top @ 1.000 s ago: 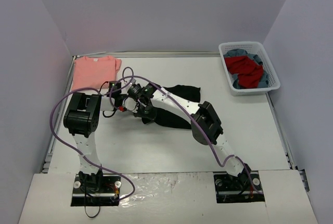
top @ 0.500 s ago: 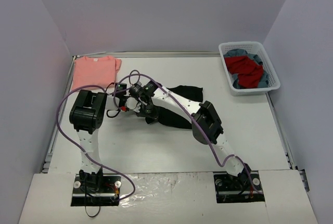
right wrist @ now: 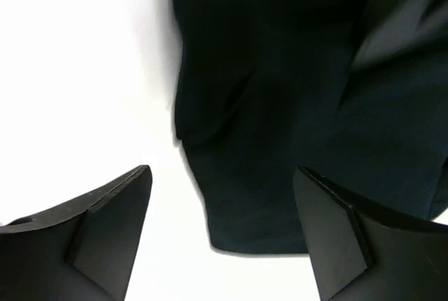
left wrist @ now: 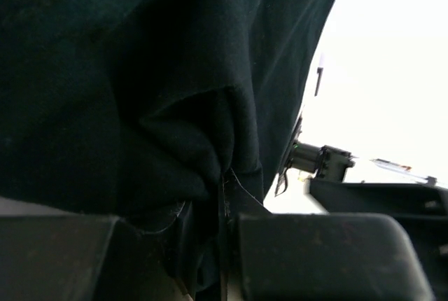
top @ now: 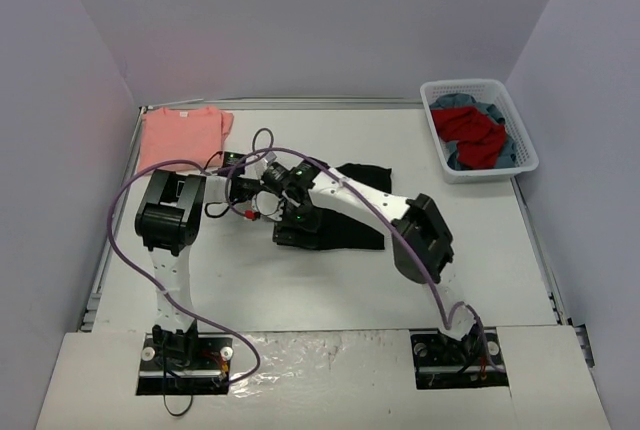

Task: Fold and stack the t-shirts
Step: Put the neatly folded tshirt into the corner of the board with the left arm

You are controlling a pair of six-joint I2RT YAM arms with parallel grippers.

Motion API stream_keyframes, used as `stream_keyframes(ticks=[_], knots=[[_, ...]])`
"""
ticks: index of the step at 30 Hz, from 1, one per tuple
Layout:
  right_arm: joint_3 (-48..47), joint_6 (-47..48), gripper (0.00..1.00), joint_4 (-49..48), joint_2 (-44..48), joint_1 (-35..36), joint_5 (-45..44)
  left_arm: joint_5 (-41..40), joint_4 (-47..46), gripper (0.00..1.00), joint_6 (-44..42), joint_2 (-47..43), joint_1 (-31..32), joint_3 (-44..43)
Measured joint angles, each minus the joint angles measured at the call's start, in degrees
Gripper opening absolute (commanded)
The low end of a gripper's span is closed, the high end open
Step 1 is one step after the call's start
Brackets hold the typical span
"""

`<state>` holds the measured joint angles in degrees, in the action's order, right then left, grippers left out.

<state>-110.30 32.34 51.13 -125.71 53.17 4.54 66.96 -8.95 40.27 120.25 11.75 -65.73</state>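
Left tool (left wrist: pixel 222 220) pinching bunched soft black tee (left wrist: pixel 140 70) | right tool (right wrist: pixel 220 175) jaws apart over it

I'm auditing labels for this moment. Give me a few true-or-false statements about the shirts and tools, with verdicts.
1. The left tool pinches the black t-shirt. True.
2. The right tool is shut on the black t-shirt. False: its jaws stand open above the cloth.
3. The basket stands at the far right of the table. True.
4. The pink t-shirt lies in the basket. False: it lies flat at the table's far left corner.
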Motion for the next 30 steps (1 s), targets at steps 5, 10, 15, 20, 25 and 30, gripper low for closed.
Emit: stream_keyframes(ticks=[5,10,15,20,25,30], knots=[[14.4,3.3,0.82,-0.7,16.1,-3.9,3.1,-1.5,11.0,0.02,-8.9,0.0,-0.3,-4.1],[24.6,5.4,0.83,-0.8,31.6,-16.2,4.3,-4.2,20.1,0.02,-16.4,0.0,-2.2,-7.2],[35.7,5.7,0.85,-1.7,38.2,-20.8,7.0,-7.6,26.4,0.02,-22.0,-1.3,-5.2,-8.7],[43.3,5.7,0.89,-4.5,38.3,-21.7,11.5,-10.9,33.7,0.02,-26.4,-2.0,-7.2,-13.0],[44.3,5.9,1.00,-7.5,36.6,-23.6,16.0,-14.7,42.0,0.02,-31.7,-2.0,-8.0,-23.1],[45.0,6.8,1.00,-9.5,33.1,-24.8,19.6,-18.5,46.2,0.02,-33.6,-2.1,-8.2,-30.3]])
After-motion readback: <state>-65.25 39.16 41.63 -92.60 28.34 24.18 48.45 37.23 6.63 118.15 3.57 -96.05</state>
